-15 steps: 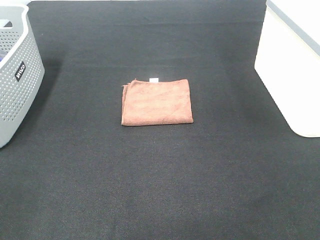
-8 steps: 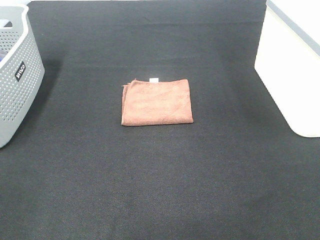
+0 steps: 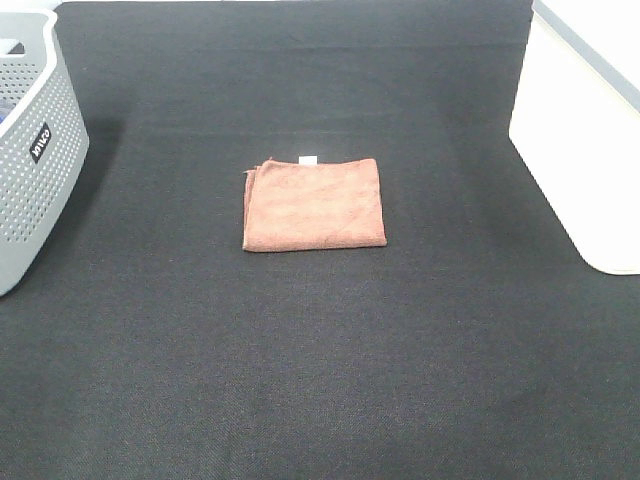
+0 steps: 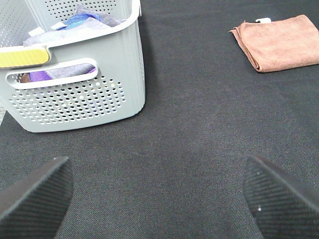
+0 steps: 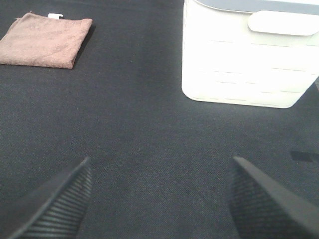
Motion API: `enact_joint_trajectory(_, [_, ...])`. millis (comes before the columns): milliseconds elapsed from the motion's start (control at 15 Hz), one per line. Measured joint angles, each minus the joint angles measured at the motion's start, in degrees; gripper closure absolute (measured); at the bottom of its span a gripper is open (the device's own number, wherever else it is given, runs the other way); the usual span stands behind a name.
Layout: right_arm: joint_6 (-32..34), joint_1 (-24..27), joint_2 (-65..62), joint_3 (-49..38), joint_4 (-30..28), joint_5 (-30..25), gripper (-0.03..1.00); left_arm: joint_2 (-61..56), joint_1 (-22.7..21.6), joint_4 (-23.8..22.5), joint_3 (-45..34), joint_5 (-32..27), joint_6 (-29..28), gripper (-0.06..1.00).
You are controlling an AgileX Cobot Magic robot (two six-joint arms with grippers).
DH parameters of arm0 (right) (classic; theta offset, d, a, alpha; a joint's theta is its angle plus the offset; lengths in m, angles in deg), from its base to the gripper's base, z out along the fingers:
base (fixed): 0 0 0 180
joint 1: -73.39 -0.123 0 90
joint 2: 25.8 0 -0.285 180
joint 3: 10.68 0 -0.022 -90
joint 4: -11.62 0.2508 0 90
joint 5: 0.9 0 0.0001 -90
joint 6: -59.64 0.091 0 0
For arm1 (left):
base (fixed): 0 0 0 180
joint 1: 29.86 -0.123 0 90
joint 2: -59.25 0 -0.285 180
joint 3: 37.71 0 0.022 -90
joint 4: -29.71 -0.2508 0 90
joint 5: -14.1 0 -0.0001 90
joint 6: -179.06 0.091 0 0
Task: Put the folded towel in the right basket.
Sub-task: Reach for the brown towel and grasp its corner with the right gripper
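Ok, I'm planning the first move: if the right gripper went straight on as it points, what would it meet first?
Likely just bare mat: the right gripper points into the gap between towel and white basket, nearer the basket; depth is unclear.

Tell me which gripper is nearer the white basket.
Right. The right gripper faces the white basket close by; the left gripper sits by the grey basket, on the opposite side.

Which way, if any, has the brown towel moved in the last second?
No. The folded towel lies on the same spot of the dark mat, its gaps to the grey basket and the white basket unchanged.
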Motion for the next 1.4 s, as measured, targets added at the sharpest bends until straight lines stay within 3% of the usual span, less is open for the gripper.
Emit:
enact_joint_trajectory(1200, [0.00, 0.00, 1.15, 0.00, 0.23, 0.06, 0.25, 0.00, 0.00, 0.00, 0.00, 0.00, 0.00, 0.06])
enact_joint_trajectory(1400, [0.00, 0.00, 8.54, 0.69, 0.86, 5.27, 0.25, 0.00, 0.00, 0.00, 0.00, 0.00, 0.00, 0.06])
